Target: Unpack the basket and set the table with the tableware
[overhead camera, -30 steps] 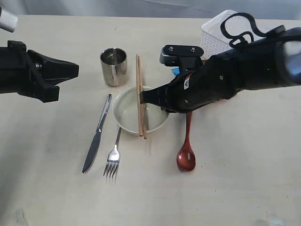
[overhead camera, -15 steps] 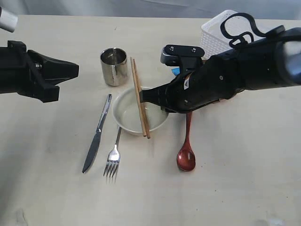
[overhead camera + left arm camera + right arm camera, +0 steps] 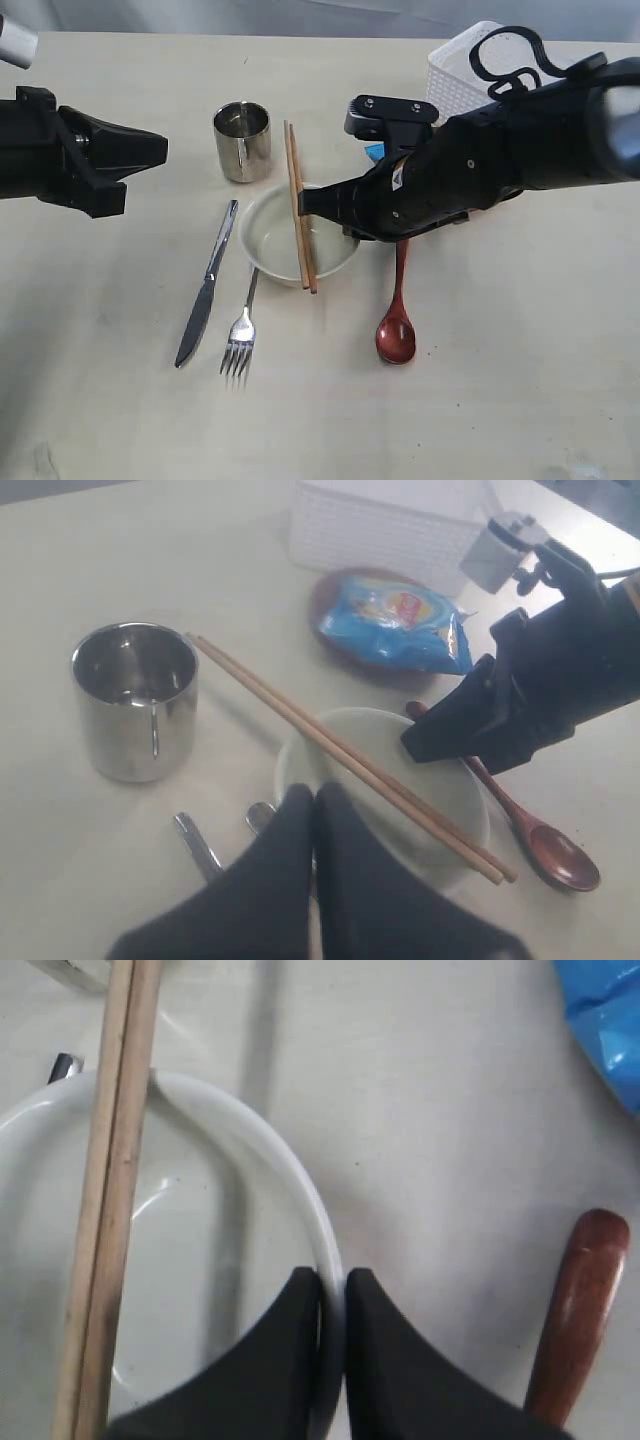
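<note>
While the right gripper (image 3: 332, 1280) clamps the bowl (image 3: 270, 242) at its right rim, frame centre, 2 chopsticks (image 3: 299, 210) lie across it top to bottom. The left gripper (image 3: 160, 150) hangs closed, far left.

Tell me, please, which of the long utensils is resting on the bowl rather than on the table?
The wooden chopstick pair: it lies across the rim of the cream bowl, while the knife, fork and reddish spoon lie on the table.
</note>
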Available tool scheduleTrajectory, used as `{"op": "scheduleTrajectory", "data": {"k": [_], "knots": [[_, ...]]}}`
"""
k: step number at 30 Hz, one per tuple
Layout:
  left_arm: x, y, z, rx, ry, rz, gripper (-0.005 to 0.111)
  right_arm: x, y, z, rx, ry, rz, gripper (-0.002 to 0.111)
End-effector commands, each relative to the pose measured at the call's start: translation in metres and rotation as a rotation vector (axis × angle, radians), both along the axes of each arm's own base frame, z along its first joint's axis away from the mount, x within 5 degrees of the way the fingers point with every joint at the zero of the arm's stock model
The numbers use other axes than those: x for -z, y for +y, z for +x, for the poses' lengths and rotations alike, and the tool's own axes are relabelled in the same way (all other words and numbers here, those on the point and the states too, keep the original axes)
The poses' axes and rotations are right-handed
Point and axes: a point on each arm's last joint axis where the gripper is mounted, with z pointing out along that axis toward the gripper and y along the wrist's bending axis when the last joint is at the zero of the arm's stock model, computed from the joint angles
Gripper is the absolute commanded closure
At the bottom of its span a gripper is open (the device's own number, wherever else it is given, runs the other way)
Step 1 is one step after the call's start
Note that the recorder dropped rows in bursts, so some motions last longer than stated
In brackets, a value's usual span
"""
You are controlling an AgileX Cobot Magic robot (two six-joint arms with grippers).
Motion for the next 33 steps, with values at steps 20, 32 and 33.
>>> {"op": "scheduleTrajectory", "data": {"k": [20, 32, 33], "knots": [[0.002, 0.0, -0.001, 0.002, 0.003, 0.002, 0.107, -0.001, -0.011, 0.002, 0.028, 0.047, -0.031, 0.1], [0.002, 0.0, -0.001, 0.002, 0.003, 0.002, 0.107, -0.012, -0.018, 0.0, 0.029, 0.049, -0.043, 0.1], [0.002, 0.0, -0.001, 0.002, 0.003, 0.002, 0.107, -0.011, -0.018, 0.0, 0.028, 0.053, -0.045, 0.1]]}}
